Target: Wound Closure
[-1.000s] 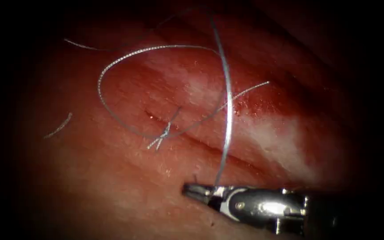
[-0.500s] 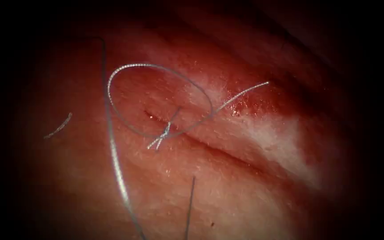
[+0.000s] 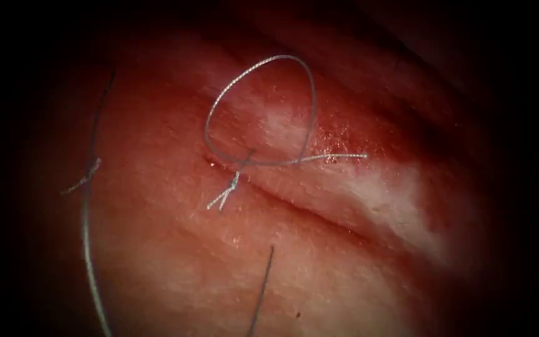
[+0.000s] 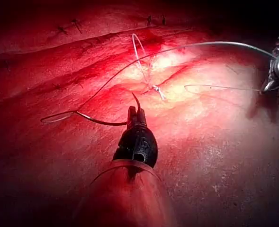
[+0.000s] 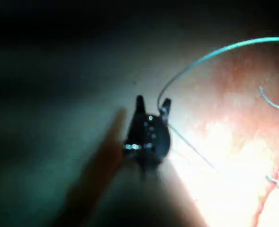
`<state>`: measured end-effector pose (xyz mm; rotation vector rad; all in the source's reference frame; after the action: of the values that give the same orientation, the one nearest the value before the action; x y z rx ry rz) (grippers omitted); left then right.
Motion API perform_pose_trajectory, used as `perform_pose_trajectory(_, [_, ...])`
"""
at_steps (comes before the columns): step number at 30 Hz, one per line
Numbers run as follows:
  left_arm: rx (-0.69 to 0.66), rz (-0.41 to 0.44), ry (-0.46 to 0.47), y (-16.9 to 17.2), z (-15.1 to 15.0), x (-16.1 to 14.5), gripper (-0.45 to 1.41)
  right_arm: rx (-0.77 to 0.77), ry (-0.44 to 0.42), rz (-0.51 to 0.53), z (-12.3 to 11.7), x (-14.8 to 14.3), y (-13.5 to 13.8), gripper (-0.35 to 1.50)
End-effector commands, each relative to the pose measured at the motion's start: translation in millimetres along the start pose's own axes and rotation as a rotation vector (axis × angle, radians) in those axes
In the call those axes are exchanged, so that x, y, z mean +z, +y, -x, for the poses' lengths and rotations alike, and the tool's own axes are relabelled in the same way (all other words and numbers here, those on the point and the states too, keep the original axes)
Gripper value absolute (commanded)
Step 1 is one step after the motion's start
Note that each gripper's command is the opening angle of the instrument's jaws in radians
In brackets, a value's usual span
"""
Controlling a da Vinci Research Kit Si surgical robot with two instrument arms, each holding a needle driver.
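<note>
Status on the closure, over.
Left fingers shut on needle, not in tissue. Right fingers open, thread running past them. Slack loop above knot at the cut. Nothing in the way.

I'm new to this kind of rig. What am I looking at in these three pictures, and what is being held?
This is a bench surgical robot with two thin arms, each ending in a small two-jawed tool. It is practising stitches on pork belly, called the tissue. The endoscope view looks down on the cut. A knot sits on the cut, with a loop of thread above it. A loose cut end of thread lies far to the cut's left. The other two pictures come from small cameras riding on the arms. In the left wrist view, the left tool has its jaws shut on the curved needle, partway along its curve. The needle appears clear of the tissue. In the right wrist view, thread runs to the tip of the right tool, but I cannot tell whether it is gripped.
</note>
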<state>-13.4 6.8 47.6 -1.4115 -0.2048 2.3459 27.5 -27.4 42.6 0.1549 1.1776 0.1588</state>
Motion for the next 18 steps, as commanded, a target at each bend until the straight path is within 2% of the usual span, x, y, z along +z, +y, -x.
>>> perform_pose_trajectory(1, [-0.001, 0.003, -0.001, 0.4, 0.5, 0.6, -0.45, -0.004, 0.001, 0.012, 0.5, 0.1, 0.7, 1.11])
perform_pose_trajectory(3, [-0.002, -0.002, -0.003, 0.4, 0.5, 0.7, -0.45, -0.013, 0.018, 0.033, 1.2, -1.5, 3.3, 1.13])
perform_pose_trajectory(6, [-0.003, -0.001, -0.002, 0.4, 0.6, 0.8, -0.45, -0.026, 0.013, 0.042, 2.1, -2.0, 4.7, 1.13])
perform_pose_trajectory(9, [-0.008, 0.001, 0.001, 0.5, 0.9, 1.3, -0.45, -0.037, 0.004, 0.059, 4.3, -2.0, 6.7, 1.13])
perform_pose_trajectory(10, [-0.011, 0.000, 0.004, 0.6, 1.2, 1.9, -0.45, -0.058, -0.001, 0.073, 6.0, -1.7, 7.9, 1.13])
perform_pose_trajectory(12, [-0.010, 0.000, 0.005, 0.7, 1.3, 2.1, -0.45, -0.066, -0.006, 0.076, 6.7, -1.6, 8.4, 1.13])
perform_pose_trajectory(13, [-0.012, -0.001, 0.008, 0.8, 1.6, 2.7, -0.45, -0.082, -0.026, 0.093, 8.3, -1.4, 9.5, 1.13])
perform_pose_trajectory(15, [-0.011, 0.000, 0.010, 0.8, 1.7, 2.9, -0.45, -0.084, -0.034, 0.101, 9.0, -1.4, 9.9, 1.13])
perform_pose_trajectory(16, [-0.014, 0.002, 0.016, 0.8, 2.0, 3.2, -0.45, -0.099, -0.042, 0.108, 10.3, -1.4, 10.9, 1.11])
perform_pose_trajectory(18, [-0.014, 0.001, 0.016, 0.8, 2.1, 3.3, -0.45, -0.099, -0.046, 0.115, 10.8, -1.3, 11.4, 1.11])
